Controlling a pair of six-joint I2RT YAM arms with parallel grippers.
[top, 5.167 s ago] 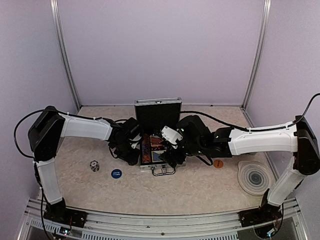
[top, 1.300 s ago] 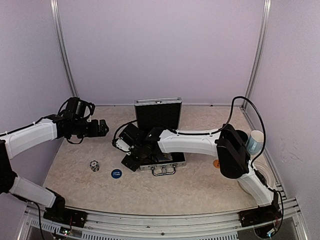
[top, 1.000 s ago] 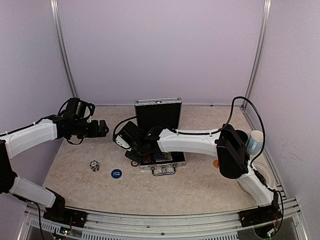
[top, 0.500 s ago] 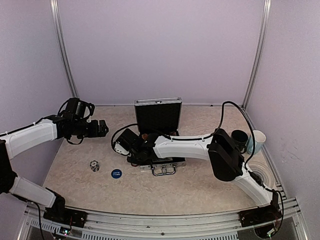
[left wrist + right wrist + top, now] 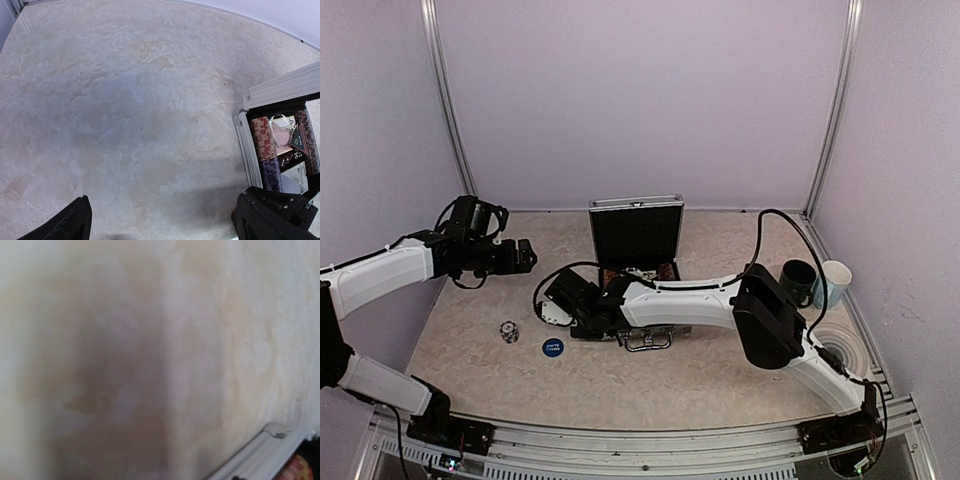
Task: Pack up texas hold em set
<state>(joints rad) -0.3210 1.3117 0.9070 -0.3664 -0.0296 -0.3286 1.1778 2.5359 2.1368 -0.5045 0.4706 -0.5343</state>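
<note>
Case: the ribbed silver case [image 5: 636,232] stands open at the middle of the desk [image 5: 720,380], towards the back, its black-lined lid upright.
Contents: the left wrist view shows rows of red and dark chips [image 5: 262,142] and a black triangle [image 5: 300,142] already in the tray.
Loose pieces: a blue round button [image 5: 552,347] lies on the desk just in front of the case's left corner. A small black-and-white piece [image 5: 508,331] sits further left, too small to identify.
Right gripper: the right gripper [image 5: 558,306] is low at the case's left front corner, with its arm stretched across the tray. Its fingers are partly open, though its wrist view is only blurred desk and a case edge.
Left gripper: the left gripper [image 5: 523,255] hovers well left of the case with its fingers spread wide and nothing between them.
Progress: probably late, with loose pieces left to gather before the lid closes.
Risks: the right arm lying over the tray could drag the case or tip the lid. The flat button may slide away from the fingers instead of lifting. Closing early would leave pieces out.
Bystanders: a dark mug [image 5: 798,280], a pale-blue mug [image 5: 831,282] and a ringed coaster [image 5: 840,350] sit far right, close together.
</note>
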